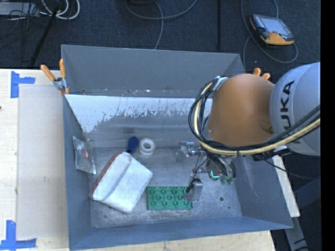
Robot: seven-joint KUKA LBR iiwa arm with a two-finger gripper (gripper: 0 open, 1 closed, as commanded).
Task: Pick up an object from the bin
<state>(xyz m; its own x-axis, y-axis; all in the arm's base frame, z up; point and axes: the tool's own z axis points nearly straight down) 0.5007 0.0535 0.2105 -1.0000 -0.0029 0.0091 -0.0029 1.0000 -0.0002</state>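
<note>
Green studded plate (167, 198) — a flat building-brick base — lies on the floor of the bin (157, 88), just to the right of the white folded cloth (123, 182) and close against it. The claw (192, 190) is low at the end of the plate farthest from the cloth, but I cannot tell whether it is apart, together or clamped on that edge. By my reading the approach is made and nothing is lifted yet — the grasp and the lift are left.
</note>
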